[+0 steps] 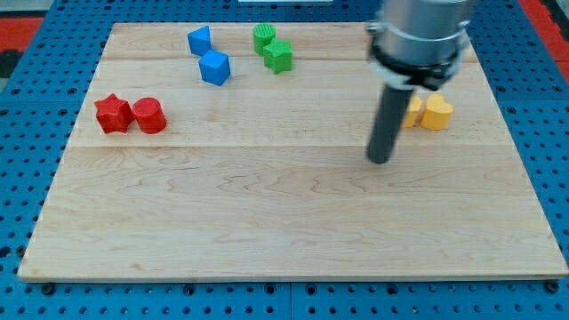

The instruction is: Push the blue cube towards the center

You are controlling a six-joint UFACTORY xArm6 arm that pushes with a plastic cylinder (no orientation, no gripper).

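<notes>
Wooden board [293, 222] | dark rod tip [380, 160] | blue cube [214, 68] far left

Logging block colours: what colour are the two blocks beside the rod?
Yellow, partly hidden behind my tip; camera view.

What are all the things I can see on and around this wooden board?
Blue cube: one, blue, upper left area of the board.
Blue block: one, blue, shape unclear, just above and left of the cube, near the view's top edge.
Green blocks: two, green, touching, top centre, to the right of the blue pair.
Red blocks: two, red, side by side at the view's left.
Yellow blocks: two, yellow, at the view's right; one partly hidden behind the rod.
Wooden board: one, pale wood.
Pegboard surface: one, blue with holes, under and around the board.
My tip: one, dark rod end, right of centre, left of the yellow blocks, far from the blue cube.
</notes>
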